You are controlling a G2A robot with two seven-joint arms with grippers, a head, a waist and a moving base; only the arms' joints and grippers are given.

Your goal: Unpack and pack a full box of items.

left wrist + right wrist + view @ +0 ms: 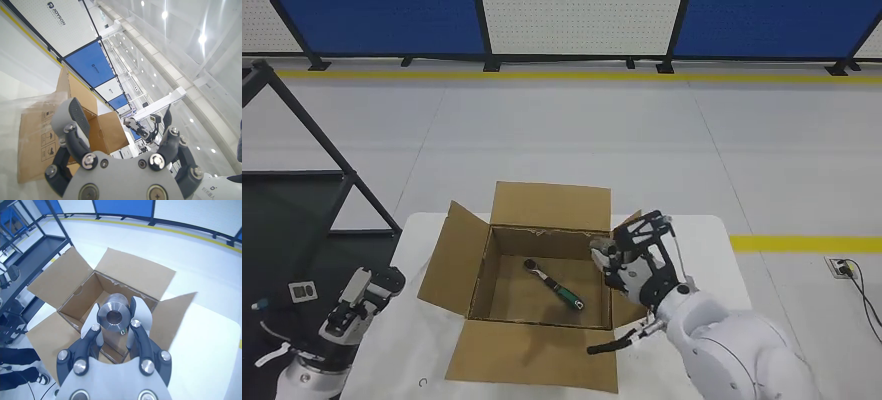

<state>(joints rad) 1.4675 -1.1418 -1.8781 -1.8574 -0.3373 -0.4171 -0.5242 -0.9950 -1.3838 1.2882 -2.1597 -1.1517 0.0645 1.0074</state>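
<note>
Matt cardboard box [136,270], polished metal cylinder [103,311]

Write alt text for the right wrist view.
The right gripper holds a hollow metal cylinder over an open cardboard box standing on a white table. A black metal rack stands beyond the box.

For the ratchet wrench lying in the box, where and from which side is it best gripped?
Probably the green handle, from straight above with the jaws across its length: the wrench lies flat and diagonal on the floor of the box, whose walls block any side approach.
</note>
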